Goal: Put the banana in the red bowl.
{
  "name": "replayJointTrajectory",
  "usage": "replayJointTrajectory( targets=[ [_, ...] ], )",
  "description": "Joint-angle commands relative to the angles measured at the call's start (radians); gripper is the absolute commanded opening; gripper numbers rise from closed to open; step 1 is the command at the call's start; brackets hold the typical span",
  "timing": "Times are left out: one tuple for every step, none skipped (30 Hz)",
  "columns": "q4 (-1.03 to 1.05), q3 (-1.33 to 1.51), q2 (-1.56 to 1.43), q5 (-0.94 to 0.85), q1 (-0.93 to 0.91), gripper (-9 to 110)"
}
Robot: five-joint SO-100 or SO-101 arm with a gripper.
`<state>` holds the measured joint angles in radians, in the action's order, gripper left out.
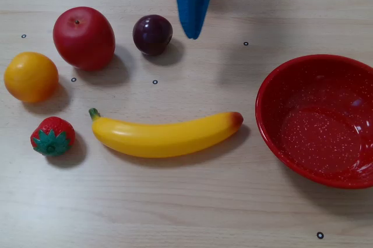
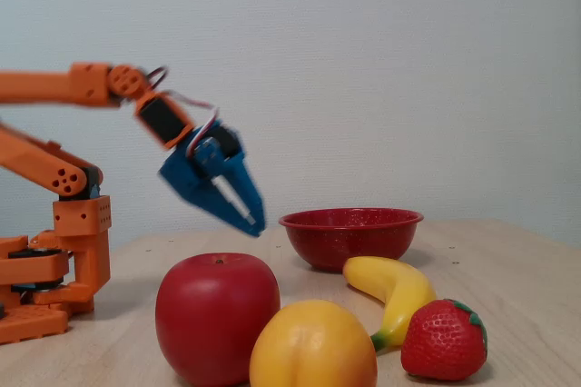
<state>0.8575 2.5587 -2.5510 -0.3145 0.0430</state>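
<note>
The banana lies flat on the wooden table, green stem to the left and reddish end to the right in a fixed view; the other fixed view shows the banana end-on. Right of it stands the red bowl, upright and with nothing in it, also seen as the bowl further back. My blue gripper hangs in the air beyond the banana, beside the plum, tips pointing down. From the side the gripper has its fingers together and holds nothing.
A red apple, a dark plum, an orange-yellow round fruit and a strawberry lie left of and behind the banana. The orange arm base stands at the far left.
</note>
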Motion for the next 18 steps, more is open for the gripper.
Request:
replayJointTrajectory(
  targets=[
    [0.003,-0.252,0.153,0.063,0.020,0],
    [0.020,-0.318,0.216,0.086,0.023,0],
    [0.031,-0.380,0.279,0.101,0.029,0],
    [0.035,-0.443,0.336,0.109,0.035,0],
    [0.048,-0.506,0.399,0.130,0.040,0],
    [0.057,-0.569,0.462,0.153,0.044,0],
    [0.072,-0.643,0.531,0.164,0.052,0],
    [0.097,-0.716,0.597,0.176,0.057,0],
    [0.132,-0.792,0.664,0.179,0.060,0],
    [0.170,-0.868,0.727,0.181,0.064,0],
    [0.222,-0.948,0.792,0.181,0.067,0],
    [0.270,-1.020,0.847,0.186,0.067,0],
    [0.310,-1.085,0.897,0.195,0.067,0],
    [0.350,-1.143,0.945,0.215,0.069,0],
    [0.388,-1.198,0.989,0.236,0.069,0],
    [0.417,-1.246,1.029,0.258,0.071,0],
    [0.446,-1.287,1.065,0.278,0.074,0],
    [0.483,-1.327,1.100,0.314,0.078,4]
  ],
)
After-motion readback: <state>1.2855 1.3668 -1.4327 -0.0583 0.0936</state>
